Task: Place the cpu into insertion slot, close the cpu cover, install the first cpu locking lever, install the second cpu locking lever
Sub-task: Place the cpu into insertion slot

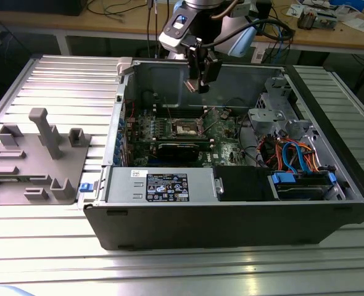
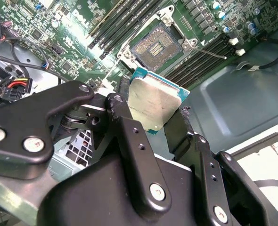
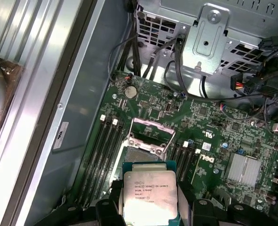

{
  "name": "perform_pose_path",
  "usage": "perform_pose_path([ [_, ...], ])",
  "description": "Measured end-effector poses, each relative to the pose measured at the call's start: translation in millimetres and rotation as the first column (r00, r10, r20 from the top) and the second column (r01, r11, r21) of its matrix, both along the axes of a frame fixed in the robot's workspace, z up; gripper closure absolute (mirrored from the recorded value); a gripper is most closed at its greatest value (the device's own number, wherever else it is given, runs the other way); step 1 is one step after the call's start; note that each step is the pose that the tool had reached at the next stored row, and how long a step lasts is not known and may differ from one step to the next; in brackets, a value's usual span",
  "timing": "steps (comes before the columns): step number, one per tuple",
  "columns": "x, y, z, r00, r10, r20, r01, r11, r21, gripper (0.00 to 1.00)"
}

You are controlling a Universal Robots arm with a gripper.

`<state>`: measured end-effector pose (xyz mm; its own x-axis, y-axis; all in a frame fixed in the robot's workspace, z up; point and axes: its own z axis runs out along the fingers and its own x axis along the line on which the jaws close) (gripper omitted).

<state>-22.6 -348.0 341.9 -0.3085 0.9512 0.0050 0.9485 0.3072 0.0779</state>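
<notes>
In the exterior view the chip is too small to make out between the fingers, and the upper part of the arm (image 1: pixel 200 18) is cut off at the top middle of the frame. In the first wrist view the frame edge cuts off the near edge of the chip (image 3: pixel 150 195). In the second wrist view a black finger (image 2: pixel 129 136) hides one corner of the chip (image 2: pixel 153 101). The arm reaches down from the top middle of the exterior view into the open computer case (image 1: pixel 231 216), with the gripper (image 1: pixel 200 83) pointing down and hanging above the green board. In both wrist views the gripper (image 2: pixel 151 106) (image 3: pixel 148 193) is closed to the chip's width and clamps it by two opposite edges, silver top showing. The chip is in the air, well apart from the socket (image 1: pixel 187 128) (image 2: pixel 155 47) (image 3: pixel 146 146), which lies bare with its dark centre uncovered. In the first wrist view the cover (image 3: pixel 151 123) stands tilted up off the socket, beside the long memory slots (image 3: pixel 103 150). The case rests on a ribbed metal table (image 1: pixel 46 246).
</notes>
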Motion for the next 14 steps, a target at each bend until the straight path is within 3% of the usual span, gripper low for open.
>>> perform_pose_path([
  [14,0.0,0.0,0.0,0.9989,-0.046,0.0,0.046,0.9989,0.0,0.46],
])
